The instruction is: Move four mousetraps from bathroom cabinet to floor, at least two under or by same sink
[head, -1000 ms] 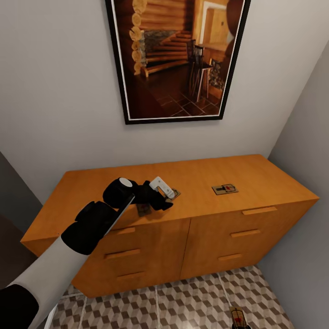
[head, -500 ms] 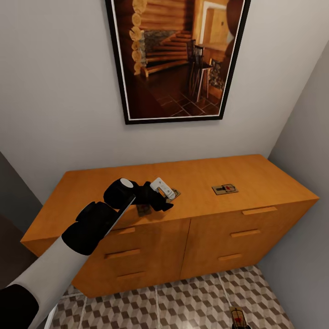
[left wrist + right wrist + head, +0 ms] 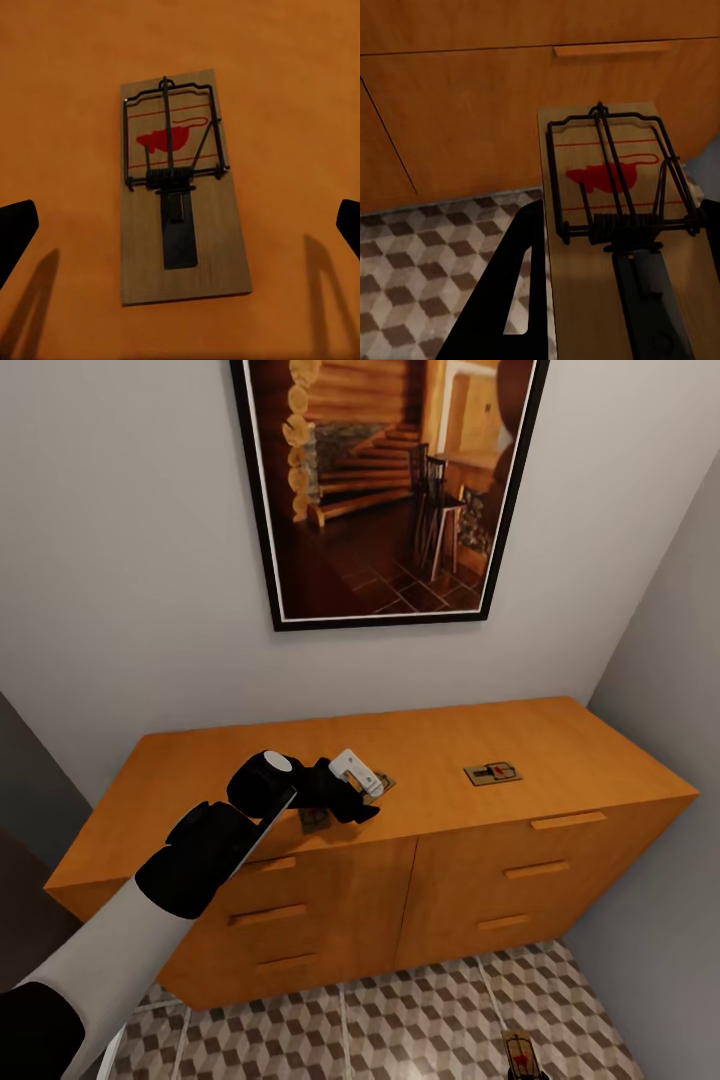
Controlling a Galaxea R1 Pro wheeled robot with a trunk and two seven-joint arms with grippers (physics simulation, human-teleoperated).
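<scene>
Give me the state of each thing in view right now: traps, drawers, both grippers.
Left gripper: open, above the cabinet top, over a mousetrap.
Mousetrap under left gripper: flat on the cabinet top, between the open fingers, not gripped.
Second mousetrap: flat on the cabinet top, untouched.
Right gripper: shut on a mousetrap, well above the floor.
Held mousetrap: in the right gripper.
Cabinet: drawers closed.
Bathroom floor: no trap seen lying on it.
</scene>
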